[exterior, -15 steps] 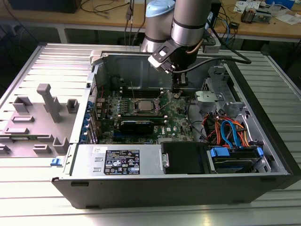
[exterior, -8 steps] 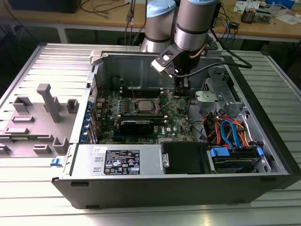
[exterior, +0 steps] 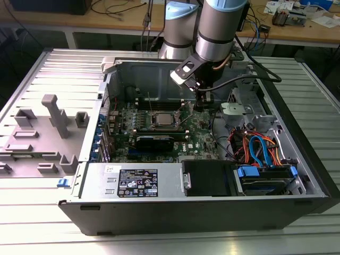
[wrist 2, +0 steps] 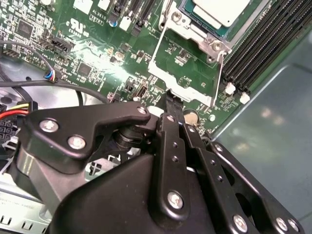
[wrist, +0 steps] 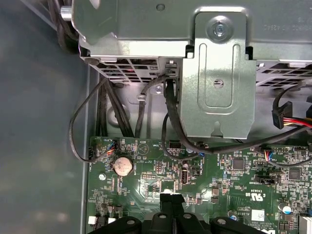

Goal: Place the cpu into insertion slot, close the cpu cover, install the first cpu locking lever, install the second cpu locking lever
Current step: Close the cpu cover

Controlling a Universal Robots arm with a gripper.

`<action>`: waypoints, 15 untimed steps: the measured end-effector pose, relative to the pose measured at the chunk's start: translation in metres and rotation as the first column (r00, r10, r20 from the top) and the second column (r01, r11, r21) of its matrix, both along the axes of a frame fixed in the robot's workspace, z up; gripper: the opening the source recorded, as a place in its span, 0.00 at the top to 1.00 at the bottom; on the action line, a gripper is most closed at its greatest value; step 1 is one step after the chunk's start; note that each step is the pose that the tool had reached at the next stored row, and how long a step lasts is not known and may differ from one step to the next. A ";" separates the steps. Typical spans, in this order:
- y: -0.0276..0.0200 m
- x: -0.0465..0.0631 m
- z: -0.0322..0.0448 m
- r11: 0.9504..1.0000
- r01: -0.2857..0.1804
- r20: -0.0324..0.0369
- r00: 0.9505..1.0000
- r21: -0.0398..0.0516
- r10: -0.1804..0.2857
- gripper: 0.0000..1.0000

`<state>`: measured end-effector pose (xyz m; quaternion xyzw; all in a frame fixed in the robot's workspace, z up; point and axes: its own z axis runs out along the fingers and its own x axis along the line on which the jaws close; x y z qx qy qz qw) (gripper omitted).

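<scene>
Ribbed metal table [exterior: 42, 234] carries the open computer case [exterior: 212, 212], wooden benches [exterior: 106, 18] behind. In the second wrist view the chip [wrist 2: 219, 9] sits in its socket [wrist 2: 197, 35], the cover [wrist 2: 156, 58] swung open (green board [wrist 2: 97, 48] showing through its window), and the gripper [wrist 2: 171, 97] has its fingers drawn together at the cover's edge. The first wrist view adds a coin battery [wrist: 122, 165].

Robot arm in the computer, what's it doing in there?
The robot arm is reaching into an open computer case. The cpu already sits in the insertion slot. The cpu cover is flipped open, not yet closed over the chip. The gripper is right at the cover's free edge; it isn't gripping it.
</scene>
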<state>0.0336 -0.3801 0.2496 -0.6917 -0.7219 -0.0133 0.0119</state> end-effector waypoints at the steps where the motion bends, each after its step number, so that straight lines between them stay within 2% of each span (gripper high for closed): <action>1: 0.0000 0.000 0.0000 1.000 0.000 0.000 1.000 0.000 0.000 0.89; 15: 0.0000 -0.004 0.0000 1.000 0.000 0.000 1.000 0.000 0.000 0.89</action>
